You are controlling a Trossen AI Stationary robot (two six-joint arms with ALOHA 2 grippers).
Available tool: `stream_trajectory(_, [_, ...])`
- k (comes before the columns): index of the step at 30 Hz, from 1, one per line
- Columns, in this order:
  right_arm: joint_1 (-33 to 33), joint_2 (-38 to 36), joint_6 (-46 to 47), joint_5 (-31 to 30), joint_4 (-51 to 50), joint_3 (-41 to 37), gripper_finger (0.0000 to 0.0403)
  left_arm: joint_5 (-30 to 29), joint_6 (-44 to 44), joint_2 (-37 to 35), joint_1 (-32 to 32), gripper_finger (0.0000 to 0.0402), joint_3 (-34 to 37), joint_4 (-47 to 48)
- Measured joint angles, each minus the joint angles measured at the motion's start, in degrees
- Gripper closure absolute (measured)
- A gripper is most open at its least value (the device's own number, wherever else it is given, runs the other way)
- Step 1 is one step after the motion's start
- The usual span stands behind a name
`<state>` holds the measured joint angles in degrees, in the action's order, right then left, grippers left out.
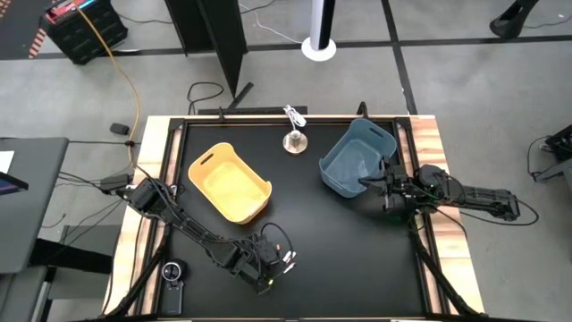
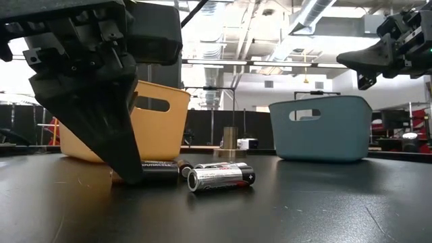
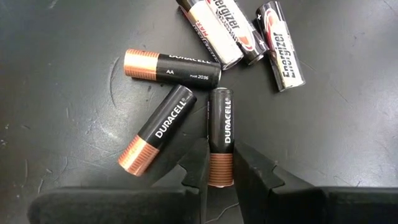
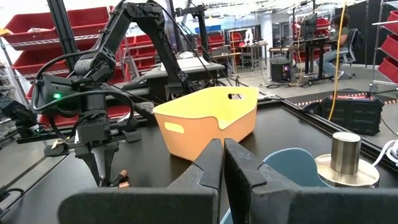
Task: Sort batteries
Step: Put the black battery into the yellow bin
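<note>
Several batteries (image 3: 186, 68) lie in a loose cluster on the black table near its near edge: black Duracell cells with copper ends, and silvery and dark Energizer cells (image 3: 283, 43). In the low view they lie flat on their sides (image 2: 219, 177). My left gripper (image 3: 221, 177) (image 1: 268, 266) points down over the cluster and is shut on one Duracell cell. My right gripper (image 4: 222, 163) (image 1: 386, 190) is shut on nothing, raised by the blue bin's (image 1: 356, 161) right side. The yellow bin (image 1: 231, 183) stands left of the blue one. My left gripper pinches one black Duracell battery at its copper end (image 3: 220, 169) between its two fingers (image 3: 198, 167), which come from above and lie across the cell. The battery lies flat on the table, its black end pointing away toward the other cells.
A round metal knob-like object with a white cord (image 1: 294, 140) stands near the table's far edge between the bins. A small dark round device (image 1: 172, 273) sits at the near left corner. Bare black table surface (image 1: 349, 250) lies between the battery cluster and the bins.
</note>
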<state>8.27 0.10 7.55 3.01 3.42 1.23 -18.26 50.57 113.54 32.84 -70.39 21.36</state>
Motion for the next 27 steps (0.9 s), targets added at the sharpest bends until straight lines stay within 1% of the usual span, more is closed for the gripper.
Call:
stream_trajectory(12, [0.0, 0.0, 0.0, 0.0, 0.0, 0.0, 0.0368, 0.4, -0.5, 0.0, 0.0, 0.0352, -0.1, -0.2])
stream_trajectory(18, [0.0, 0.0, 0.0, 0.0, 0.0, 0.0, 0.0368, 1.0, -3.3, 0.3, 0.0, 0.0352, -2.4, 1.7])
stream_trajectory(22, [0.0, 0.0, 0.0, 0.0, 0.0, 0.0, 0.0368, 1.5, -3.4, 0.4, 0.0, 0.0352, -3.8, 4.3])
stream_trajectory(27, [0.0, 0.0, 0.0, 0.0, 0.0, 0.0, 0.0368, 1.5, -3.4, 0.4, 0.0, 0.0352, -4.4, 4.8])
